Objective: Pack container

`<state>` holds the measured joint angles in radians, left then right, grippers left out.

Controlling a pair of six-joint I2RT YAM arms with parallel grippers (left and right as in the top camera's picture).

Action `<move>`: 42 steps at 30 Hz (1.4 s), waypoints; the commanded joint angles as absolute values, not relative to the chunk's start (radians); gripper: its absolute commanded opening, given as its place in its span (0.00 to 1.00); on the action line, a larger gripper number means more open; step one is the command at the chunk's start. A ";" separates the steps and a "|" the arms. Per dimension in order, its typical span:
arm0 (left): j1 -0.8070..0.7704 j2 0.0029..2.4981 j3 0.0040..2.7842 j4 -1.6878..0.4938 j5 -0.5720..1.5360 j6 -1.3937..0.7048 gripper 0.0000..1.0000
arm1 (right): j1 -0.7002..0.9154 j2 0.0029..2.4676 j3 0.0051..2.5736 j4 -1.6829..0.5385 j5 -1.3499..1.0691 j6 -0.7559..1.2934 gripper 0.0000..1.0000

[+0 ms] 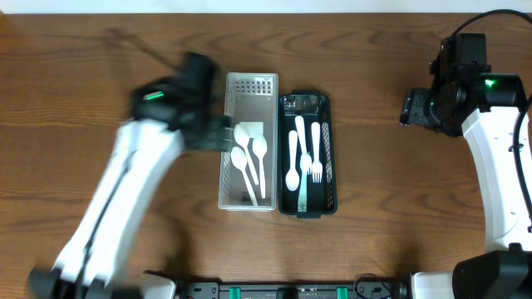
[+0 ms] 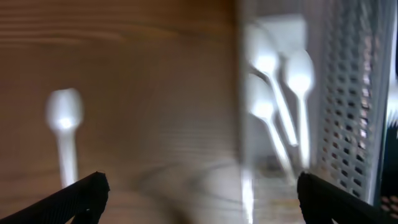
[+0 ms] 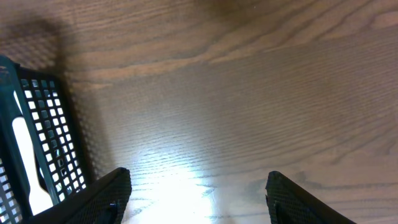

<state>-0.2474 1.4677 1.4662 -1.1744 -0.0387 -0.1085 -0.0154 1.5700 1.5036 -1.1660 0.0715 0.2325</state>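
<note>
Table (image 1: 374, 241): brown wood, with two mesh baskets side by side and touching at mid-field. Left arm (image 1: 125, 199) is smeared in the overhead view; right arm (image 1: 499, 158) is sharp.

White basket (image 1: 249, 83) lies just to the right of the left gripper (image 2: 199, 193). Black basket (image 1: 330, 166) sits beyond it, well to the left of the right gripper (image 3: 199, 190).

Left gripper: jaws spread wide, nothing between them. Only its wrist view settles this; overhead it is a dark blur at the white basket's left wall.

Right gripper: jaws only partly open, bare wood between, nothing held. Its wrist view catches the black basket's corner at far left.

Three white spoons (image 1: 249, 158) lie in the white basket, seen in both the overhead and left wrist views. Black basket holds white cutlery, a fork (image 1: 316, 154) among it; legible overhead only.

Left wrist view alone: blurred white spoon shape (image 2: 64, 124) on the wood ahead of the left finger (image 2: 87, 193).
</note>
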 commanded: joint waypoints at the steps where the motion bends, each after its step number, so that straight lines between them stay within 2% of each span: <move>1: -0.053 1.304 1.472 -1.210 -0.031 -0.024 0.98 | -0.021 1.577 1.503 -1.168 0.078 0.220 0.73; 8: 0.318 1.212 1.358 -1.215 0.046 0.051 0.98 | -0.021 1.577 1.503 -1.168 0.078 0.220 0.73; 14: 0.490 1.314 1.150 -1.020 0.118 0.108 0.98 | -0.021 1.577 1.503 -1.166 0.078 0.220 0.72; 26: 0.508 1.672 1.064 -0.794 0.124 0.229 0.98 | -0.021 1.577 1.503 -1.179 0.078 0.220 0.73; 42: 0.508 1.822 1.063 -0.733 0.124 0.265 0.99 | -0.021 1.577 1.503 -1.181 0.079 0.220 0.73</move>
<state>0.5034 1.8114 1.0641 -0.7349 0.1211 0.2447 -0.0154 1.5700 1.5021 -1.1816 0.0715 0.2291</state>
